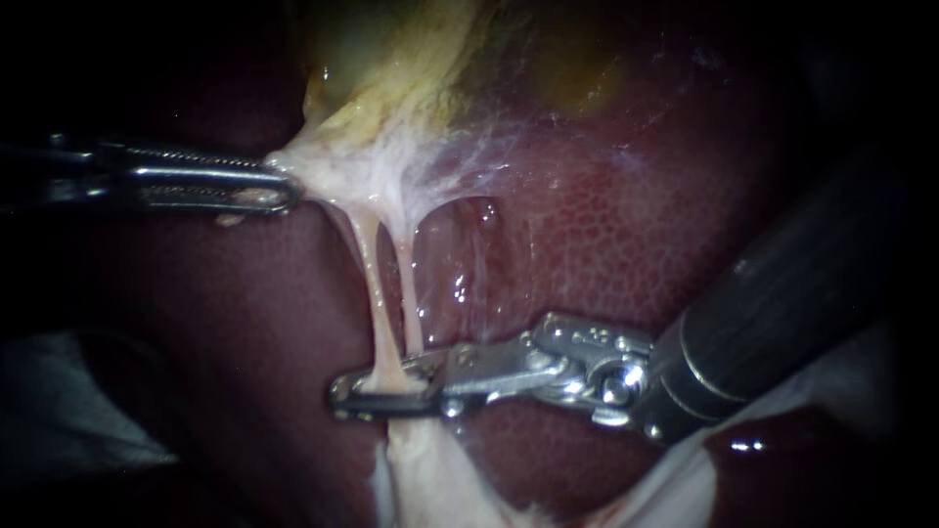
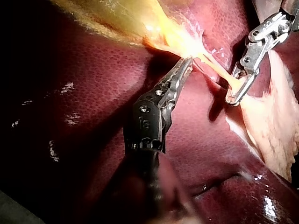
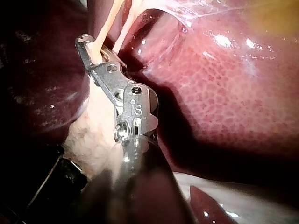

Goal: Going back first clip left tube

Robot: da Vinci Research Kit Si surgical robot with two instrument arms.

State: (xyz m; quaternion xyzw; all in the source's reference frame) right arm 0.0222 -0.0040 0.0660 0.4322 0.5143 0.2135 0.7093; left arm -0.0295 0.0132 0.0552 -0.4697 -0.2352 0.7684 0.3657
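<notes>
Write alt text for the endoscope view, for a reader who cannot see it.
My right instrument has its open jaws around the left tube, low down, with the right tube just beside it. My left instrument has its jaws shut on pale tissue below the gallbladder, holding both tubes taut over the dark red liver.

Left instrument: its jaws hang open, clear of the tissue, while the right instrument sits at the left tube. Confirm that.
Wrong on the jaws: the endoscope view shows the left instrument with jaws shut on the pale tissue below the gallbladder. The right instrument does sit at the left tube.
</notes>
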